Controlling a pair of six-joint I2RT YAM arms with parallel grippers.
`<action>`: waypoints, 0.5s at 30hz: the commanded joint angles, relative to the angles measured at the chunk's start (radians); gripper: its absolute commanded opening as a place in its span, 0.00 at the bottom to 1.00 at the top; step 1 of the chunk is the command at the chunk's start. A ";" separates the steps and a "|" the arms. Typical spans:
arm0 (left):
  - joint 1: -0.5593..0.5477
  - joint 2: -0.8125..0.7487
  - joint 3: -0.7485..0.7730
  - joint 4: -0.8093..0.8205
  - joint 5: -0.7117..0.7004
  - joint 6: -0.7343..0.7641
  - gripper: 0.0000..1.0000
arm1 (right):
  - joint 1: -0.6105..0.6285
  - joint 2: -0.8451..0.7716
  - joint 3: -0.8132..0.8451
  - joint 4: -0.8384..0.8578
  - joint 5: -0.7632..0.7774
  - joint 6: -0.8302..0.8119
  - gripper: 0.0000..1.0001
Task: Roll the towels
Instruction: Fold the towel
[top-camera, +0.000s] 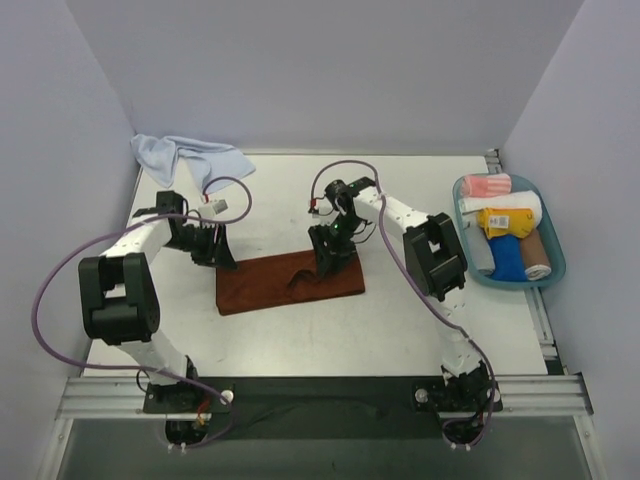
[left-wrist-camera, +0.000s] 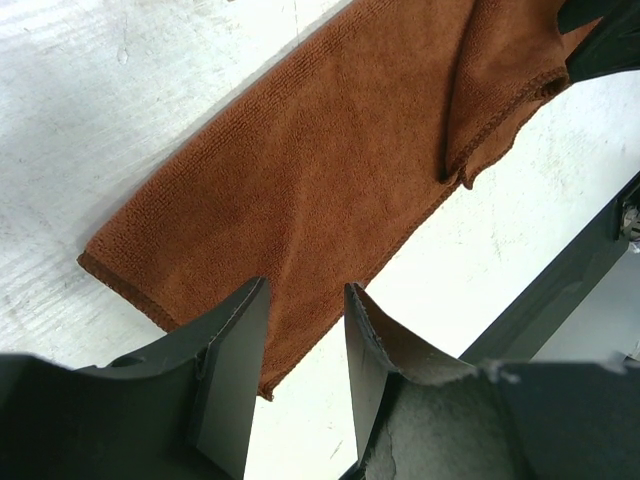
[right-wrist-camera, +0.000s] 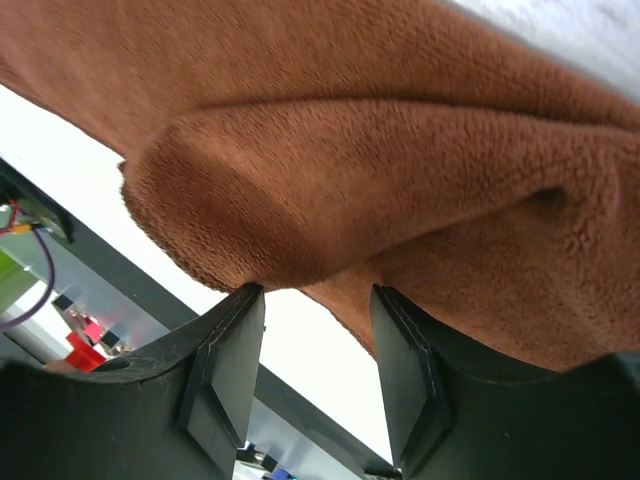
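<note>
I see the brown towel (top-camera: 288, 282) flat mid-table and the blue towel (top-camera: 185, 158) bunched far left. Left gripper (left-wrist-camera: 305, 290) hangs half open over the brown towel's left end, holding nothing. Right gripper (right-wrist-camera: 315, 290) is half apart with a raised fold at its tips; I can't tell if it grips. The yellow cloth (top-camera: 503, 222) has a label too small to read

Bright, even overhead light; the white worktop (left-wrist-camera: 90, 120) glares beyond the jaws in the left wrist view. In the right wrist view, the rust-brown towel (right-wrist-camera: 380, 170) just above the jaws is softly blurred and the background below is unfocused.
</note>
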 joint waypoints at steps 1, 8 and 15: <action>-0.003 -0.001 -0.007 0.035 0.003 0.000 0.47 | 0.011 0.003 0.060 -0.032 -0.057 0.018 0.46; -0.001 0.005 -0.013 0.040 -0.001 -0.001 0.47 | 0.017 0.019 0.100 -0.033 -0.099 0.022 0.31; 0.000 0.002 -0.015 0.041 -0.005 0.007 0.47 | 0.015 -0.022 0.078 -0.033 -0.106 -0.030 0.25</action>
